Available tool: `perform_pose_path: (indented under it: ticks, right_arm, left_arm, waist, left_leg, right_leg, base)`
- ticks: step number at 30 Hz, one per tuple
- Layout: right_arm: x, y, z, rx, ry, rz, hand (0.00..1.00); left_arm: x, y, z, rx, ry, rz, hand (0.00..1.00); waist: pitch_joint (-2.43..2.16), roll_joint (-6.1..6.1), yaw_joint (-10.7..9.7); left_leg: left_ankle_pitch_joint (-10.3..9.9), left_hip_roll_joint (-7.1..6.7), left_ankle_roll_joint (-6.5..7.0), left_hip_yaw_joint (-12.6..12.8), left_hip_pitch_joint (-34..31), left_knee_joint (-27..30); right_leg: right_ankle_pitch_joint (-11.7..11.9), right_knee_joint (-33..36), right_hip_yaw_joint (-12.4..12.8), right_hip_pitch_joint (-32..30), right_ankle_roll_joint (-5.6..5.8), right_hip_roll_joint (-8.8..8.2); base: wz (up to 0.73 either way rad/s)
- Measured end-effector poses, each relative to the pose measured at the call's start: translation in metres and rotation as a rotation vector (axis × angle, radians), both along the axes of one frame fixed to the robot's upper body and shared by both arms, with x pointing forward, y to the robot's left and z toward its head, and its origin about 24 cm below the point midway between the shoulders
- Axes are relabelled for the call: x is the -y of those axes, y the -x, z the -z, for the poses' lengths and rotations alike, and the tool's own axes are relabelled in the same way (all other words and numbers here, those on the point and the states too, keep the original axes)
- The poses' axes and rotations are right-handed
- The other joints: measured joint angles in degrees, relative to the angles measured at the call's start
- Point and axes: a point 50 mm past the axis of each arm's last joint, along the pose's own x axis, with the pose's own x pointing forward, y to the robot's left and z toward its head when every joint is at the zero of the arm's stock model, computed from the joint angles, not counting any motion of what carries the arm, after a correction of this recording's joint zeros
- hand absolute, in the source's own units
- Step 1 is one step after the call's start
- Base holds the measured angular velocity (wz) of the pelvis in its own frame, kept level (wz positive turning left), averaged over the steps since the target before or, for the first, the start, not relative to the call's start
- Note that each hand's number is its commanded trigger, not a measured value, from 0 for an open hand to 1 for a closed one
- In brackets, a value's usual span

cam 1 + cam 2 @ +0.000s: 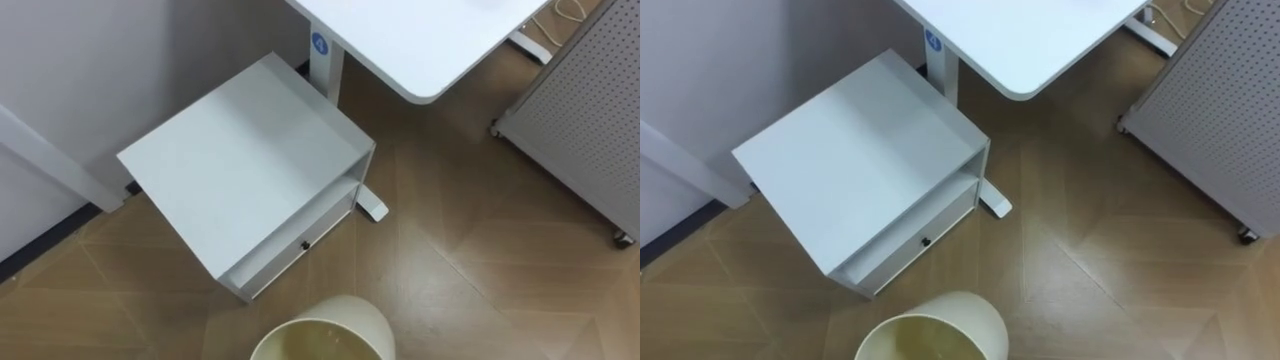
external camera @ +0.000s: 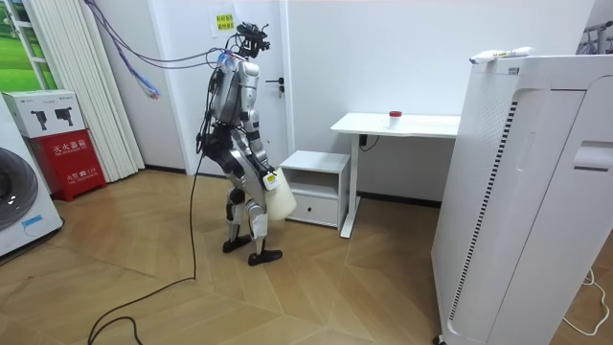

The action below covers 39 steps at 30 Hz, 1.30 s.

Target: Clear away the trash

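Herringbone wood floor point(image 1: 480, 270), white walls, pretty ordinary room. Standing on both feet right beside a low white cabinet point(image 1: 240, 160), going by the room view. Flat top on the cabinet, open shelf under that, then a drawer point(image 1: 300, 243) with a tiny dark knob, pushed in. White desk point(image 1: 410, 40) just behind and to the right, one leg point(image 1: 325, 60) coming down right beside the cabinet's corner, foot of it poking out across the floor. Grey perforated panel point(image 1: 590, 100) on casters off to the right, well apart from the cabinet. Cream bin point(image 1: 350, 312) at the very bottom edge of both eye views, mouth facing up, cut off by the frame so not much of the inside to go on. Same bin in the room view hanging clear of the floor at thigh height, on the near side of the body, with the right hand point(image 2: 269, 178) up at its rim; grip impossible to tell from that far off. Small red thing point(image 2: 394, 116) sitting on the desk near the wall, well apart from the bin, can't tell what it is. Tall white unit point(image 2: 536, 192) filling the room view's right, washer point(image 2: 19, 206) and a red box point(image 2: 70, 153) over on its left.
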Motion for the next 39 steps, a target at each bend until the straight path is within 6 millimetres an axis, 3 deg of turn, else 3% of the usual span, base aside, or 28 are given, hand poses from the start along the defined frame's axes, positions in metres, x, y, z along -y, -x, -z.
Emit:
perform_pose_path:
  ticks: [22,35,39]
  right_arm:
    - [0.002,-0.002,-0.001,-0.006,-0.019,0.011,1.0]
    - [0.011,-0.003,-0.001,-0.005,-0.018,0.092,1.0]
    - [0.023,-0.006,-0.004,0.007,-0.003,0.133,1.0]
  left_arm:
    - [-0.003,-0.006,-0.002,0.053,-0.078,0.072,0.0]
    - [-0.018,-0.029,-0.016,0.17,-0.094,-0.026,0.0]
    - [-0.025,-0.043,-0.03,0.254,-0.063,-0.065,0.0]
  waist:
    - [0.25,0.38,0.1]
    - [0.78,0.71,0.7]
    - [0.89,0.81,1.2]
  left_leg:
    - [0.1,-0.51,0.08,0.3,0.8,-1.3]
    - [0.0,-0.74,0.08,1.3,4.6,-3.1]
    - [0.0,-0.77,0.13,1.8,6.4,-3.1]
  right_leg:
    - [0.0,-0.6,0.0,0.1,0.28,-0.25]
    - [-0.3,-0.8,0.7,2.7,0.57,-0.22]
    - [-0.3,-1.0,1.2,4.3,0.64,-0.17]
  base:
    - [0.0]
    - [-0.03]
    - [-0.06]
